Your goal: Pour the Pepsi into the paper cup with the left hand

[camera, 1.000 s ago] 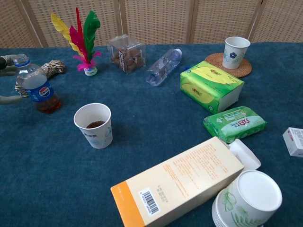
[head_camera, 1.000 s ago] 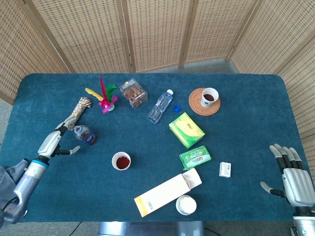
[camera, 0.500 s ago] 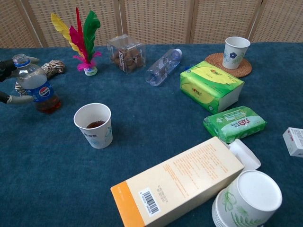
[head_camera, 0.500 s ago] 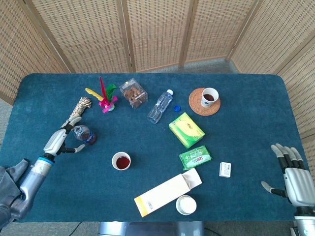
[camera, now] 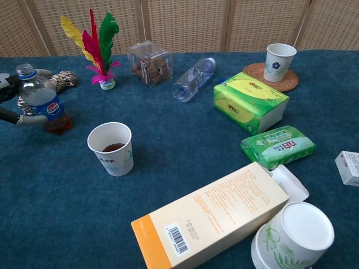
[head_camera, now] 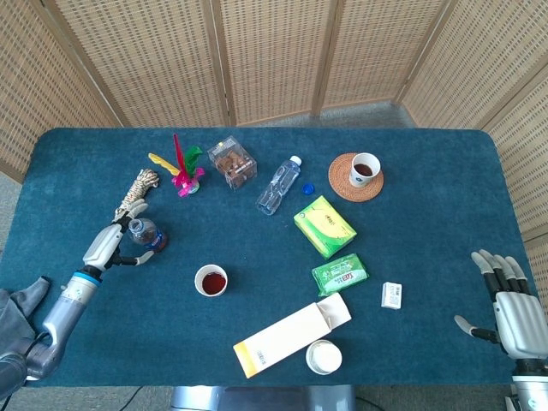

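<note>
One Pepsi bottle (head_camera: pixel 147 236) stands upright at the desk's (head_camera: pixel 428 223) far left, long axis vertical, open neck up. Left hand (head_camera: pixel 110 246) flanks it, fingers (camera: pixel 28 119) apart around the body; whether they actually touch it cannot be told. Paper cup (camera: pixel 111 148) sits right of and nearer than the bottle, bare cloth between. Since a second ago the left hand has closed in around the bottle. Right hand (head_camera: pixel 505 300) idles spread at the near right edge.
</note>
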